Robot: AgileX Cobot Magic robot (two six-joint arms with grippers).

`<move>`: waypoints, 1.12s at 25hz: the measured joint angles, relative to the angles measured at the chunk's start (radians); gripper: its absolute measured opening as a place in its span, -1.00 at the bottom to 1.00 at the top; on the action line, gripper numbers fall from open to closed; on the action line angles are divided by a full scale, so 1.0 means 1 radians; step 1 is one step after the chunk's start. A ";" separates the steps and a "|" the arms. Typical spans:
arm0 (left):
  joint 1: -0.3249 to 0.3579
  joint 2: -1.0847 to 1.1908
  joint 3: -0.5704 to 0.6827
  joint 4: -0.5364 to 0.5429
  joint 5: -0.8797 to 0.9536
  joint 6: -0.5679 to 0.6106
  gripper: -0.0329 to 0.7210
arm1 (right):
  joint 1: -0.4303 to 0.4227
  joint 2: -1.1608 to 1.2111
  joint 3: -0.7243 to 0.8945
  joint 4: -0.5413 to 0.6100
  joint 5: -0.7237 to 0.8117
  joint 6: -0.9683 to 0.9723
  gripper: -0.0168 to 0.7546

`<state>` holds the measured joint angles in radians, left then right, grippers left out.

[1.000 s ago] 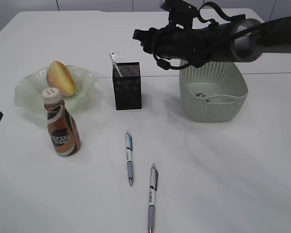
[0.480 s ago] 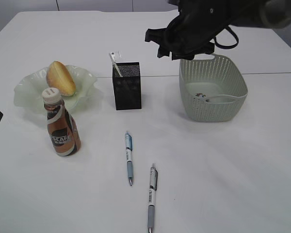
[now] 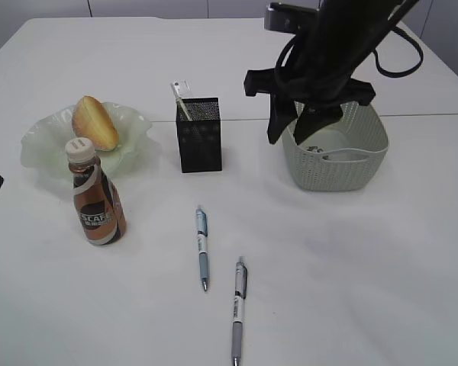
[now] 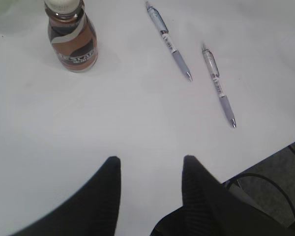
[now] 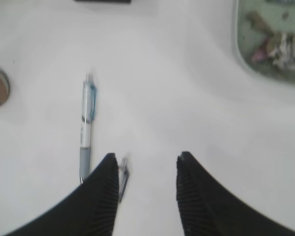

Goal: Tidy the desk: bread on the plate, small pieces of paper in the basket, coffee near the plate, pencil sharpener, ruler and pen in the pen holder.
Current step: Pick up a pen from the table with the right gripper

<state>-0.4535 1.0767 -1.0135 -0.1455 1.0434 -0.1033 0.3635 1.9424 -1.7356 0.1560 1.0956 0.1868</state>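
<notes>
The room is bright and even. Soft grey shadows lie on the worktop point(image 3: 366, 290). The right wrist view looks blurry, mostly toward 12 o'clock.

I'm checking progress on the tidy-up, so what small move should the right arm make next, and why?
Probably lower the open, empty right hand toward the nearer pen. The bread is on the plate, the coffee stands beside it, and paper bits lie in the basket, but two pens lie on the desk, outside the pen holder.
</notes>
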 joint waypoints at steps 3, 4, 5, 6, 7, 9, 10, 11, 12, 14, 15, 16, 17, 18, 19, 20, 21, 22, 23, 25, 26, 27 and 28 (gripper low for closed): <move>0.000 0.000 0.000 0.002 0.000 0.000 -0.10 | 0.018 0.000 0.000 0.006 0.102 0.065 -0.19; 0.000 0.000 0.000 0.000 -0.002 0.000 -0.10 | 0.030 0.000 0.000 0.006 0.114 0.095 -0.19; 0.000 0.000 0.000 0.000 -0.002 0.000 -0.10 | 0.042 0.000 0.000 0.004 0.121 0.116 -0.19; 0.000 0.000 0.000 0.000 -0.006 0.000 -0.10 | 0.061 0.000 0.000 -0.002 0.123 0.137 -0.19; 0.000 0.000 0.000 0.000 -0.014 0.000 -0.10 | 0.086 0.000 0.000 -0.015 0.124 0.160 -0.19; 0.000 0.000 0.000 0.000 -0.030 0.000 -0.10 | 0.139 0.002 0.000 -0.058 0.126 0.216 -0.19; 0.000 0.000 0.000 0.000 -0.039 0.000 -0.10 | 0.168 0.010 0.000 -0.075 0.128 0.248 -0.19; 0.000 0.000 0.000 0.000 -0.047 0.000 -0.10 | 0.192 0.020 0.000 -0.087 0.128 0.275 -0.19; 0.000 0.000 0.000 0.000 -0.050 0.000 -0.10 | 0.206 0.035 0.000 -0.089 0.128 0.294 -0.19; 0.000 0.000 0.000 0.000 -0.052 0.000 -0.10 | 0.226 0.070 0.000 -0.059 0.128 0.320 -0.19; 0.000 0.000 0.000 0.000 -0.052 0.000 -0.10 | 0.226 0.093 0.000 -0.038 0.128 0.325 -0.19; 0.000 0.000 0.000 0.000 -0.052 0.000 -0.10 | 0.226 0.112 0.000 -0.020 0.128 0.329 -0.19; 0.000 0.000 0.000 0.000 -0.052 0.000 -0.10 | 0.226 0.135 0.002 -0.001 0.128 0.331 -0.19; 0.000 0.000 0.000 0.000 -0.052 0.000 -0.10 | 0.226 0.156 0.002 0.014 0.128 0.334 -0.19; 0.000 0.000 0.000 0.000 -0.052 0.000 -0.10 | 0.226 0.175 0.002 0.021 0.128 0.342 -0.19; 0.000 0.000 0.000 0.000 -0.052 0.000 -0.10 | 0.226 0.189 0.002 0.025 0.128 0.355 -0.19; 0.000 0.000 0.000 0.000 -0.052 0.000 -0.10 | 0.226 0.203 0.002 0.025 0.126 0.364 -0.19; 0.000 0.000 0.000 0.000 -0.052 0.000 -0.10 | 0.226 0.211 0.002 0.025 0.126 0.369 -0.19; 0.000 0.000 0.000 0.000 -0.052 0.000 -0.10 | 0.226 0.219 0.002 0.025 0.126 0.375 -0.19; 0.000 0.000 0.000 0.000 -0.052 0.000 -0.10 | 0.226 0.234 0.002 0.025 0.125 0.379 -0.19; 0.000 0.000 0.000 0.000 -0.052 0.000 -0.10 | 0.226 0.241 0.002 0.025 0.125 0.381 -0.19; 0.000 0.000 0.000 0.000 -0.052 0.000 -0.10 | 0.226 0.247 0.002 0.023 0.125 0.383 -0.19; 0.000 0.000 0.000 0.002 -0.052 0.000 -0.10 | 0.226 0.255 0.002 0.021 0.124 0.384 -0.19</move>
<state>-0.4535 1.0767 -1.0135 -0.1433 0.9911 -0.1033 0.5899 2.1970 -1.7338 0.1769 1.2193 0.5707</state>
